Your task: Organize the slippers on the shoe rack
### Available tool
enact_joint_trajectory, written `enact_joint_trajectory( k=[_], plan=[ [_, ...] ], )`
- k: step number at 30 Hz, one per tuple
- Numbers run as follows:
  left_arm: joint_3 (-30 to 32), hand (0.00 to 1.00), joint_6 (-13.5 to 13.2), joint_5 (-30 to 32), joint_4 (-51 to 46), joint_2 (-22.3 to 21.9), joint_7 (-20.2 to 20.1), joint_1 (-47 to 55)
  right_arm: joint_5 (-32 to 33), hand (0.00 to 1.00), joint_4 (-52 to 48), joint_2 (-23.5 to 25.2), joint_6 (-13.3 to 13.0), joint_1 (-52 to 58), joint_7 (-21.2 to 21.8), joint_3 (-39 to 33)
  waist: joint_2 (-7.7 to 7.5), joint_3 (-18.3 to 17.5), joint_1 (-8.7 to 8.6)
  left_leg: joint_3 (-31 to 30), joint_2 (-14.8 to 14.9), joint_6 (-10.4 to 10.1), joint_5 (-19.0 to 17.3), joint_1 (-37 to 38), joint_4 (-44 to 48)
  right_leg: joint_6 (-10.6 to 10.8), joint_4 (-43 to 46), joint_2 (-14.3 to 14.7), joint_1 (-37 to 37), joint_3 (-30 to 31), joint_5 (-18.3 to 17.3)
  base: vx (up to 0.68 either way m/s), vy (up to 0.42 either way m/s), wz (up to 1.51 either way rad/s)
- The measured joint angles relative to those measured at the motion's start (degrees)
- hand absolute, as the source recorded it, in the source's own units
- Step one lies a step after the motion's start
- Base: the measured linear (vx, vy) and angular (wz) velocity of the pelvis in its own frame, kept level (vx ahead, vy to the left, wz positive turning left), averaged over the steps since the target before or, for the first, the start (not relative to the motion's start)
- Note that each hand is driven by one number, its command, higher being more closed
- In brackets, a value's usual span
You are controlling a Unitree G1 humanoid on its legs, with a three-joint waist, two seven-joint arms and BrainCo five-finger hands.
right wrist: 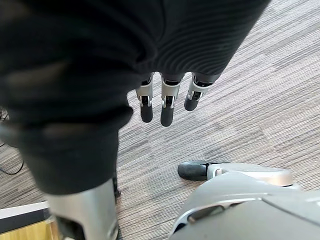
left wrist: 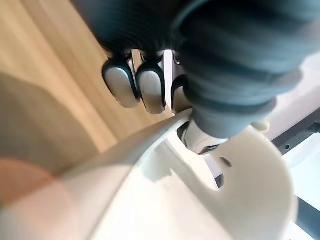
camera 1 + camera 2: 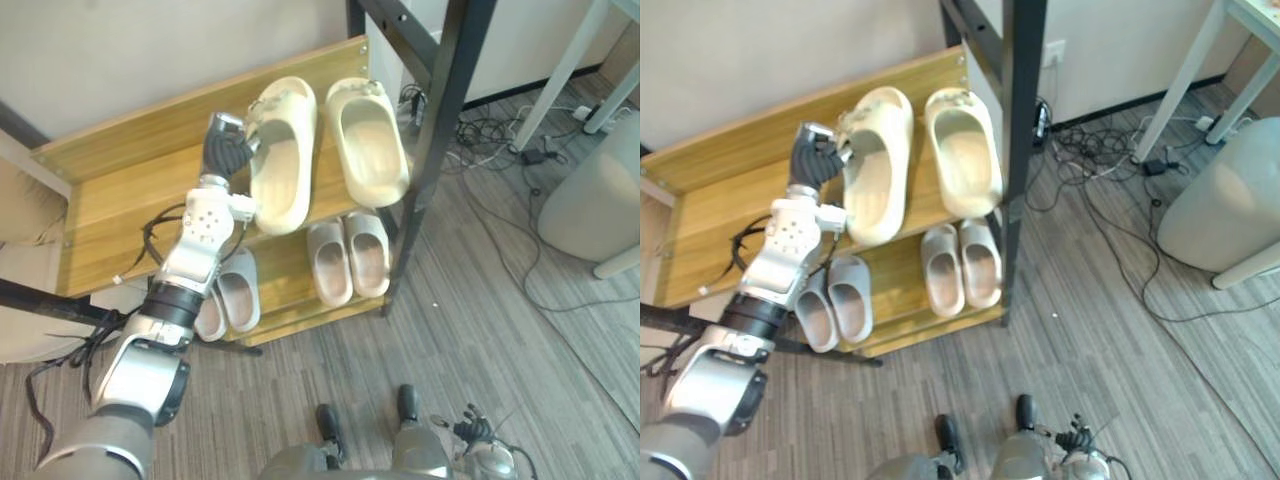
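The left hand [image 3: 226,150] pinched a cream slipper [image 3: 287,165] by its rim, seemingly to align it with its mate [image 3: 368,140] on the shoe rack [image 3: 110,190].

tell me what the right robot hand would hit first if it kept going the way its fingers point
Probably the grey striped floor. The right robot hand hangs with straight fingers aimed down at it, and nothing shows between them, though depth is unclear.

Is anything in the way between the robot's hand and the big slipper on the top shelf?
No, nothing visible. The left hand is on the left cream slipper on the top shelf, fingers curled over its rim. Its mate lies just to the right.
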Motion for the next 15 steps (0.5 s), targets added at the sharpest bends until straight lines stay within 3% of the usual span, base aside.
enact_joint_trajectory(
  k=[7,8,15],
  plan=[
    [-0.01,1.0,0.0,0.04,-1.3,-0.41,-0.26,2.25,-0.01,0.0,0.01,-0.13,0.02,0.0,0.04,0.29,-0.01,0.01,-0.26,-0.62,0.03,0.0,0.0,0.25,0.18,0.04,-0.01,-0.03,0.61,-0.74,-0.21,-0.02,-0.017,0.04],
    [-0.02,0.0,0.0,0.09,-1.29,-0.41,-0.27,2.38,-0.01,0.0,0.02,-0.14,0.02,0.0,0.04,0.3,-0.02,0.02,-0.37,-0.76,0.03,0.0,0.0,0.37,0.18,0.04,-0.01,-0.04,0.81,-0.86,-0.29,-0.01,-0.017,0.07],
    [-0.05,0.0,-0.02,0.23,0.12,-0.77,-0.23,2.18,0.0,0.0,0.1,-0.13,0.0,0.01,0.04,0.32,-0.09,0.06,-0.7,-1.12,0.12,-0.16,-0.1,0.61,0.16,0.0,-0.01,0.02,1.19,-1.25,-0.64,-0.01,-0.008,0.02]
  ],
)
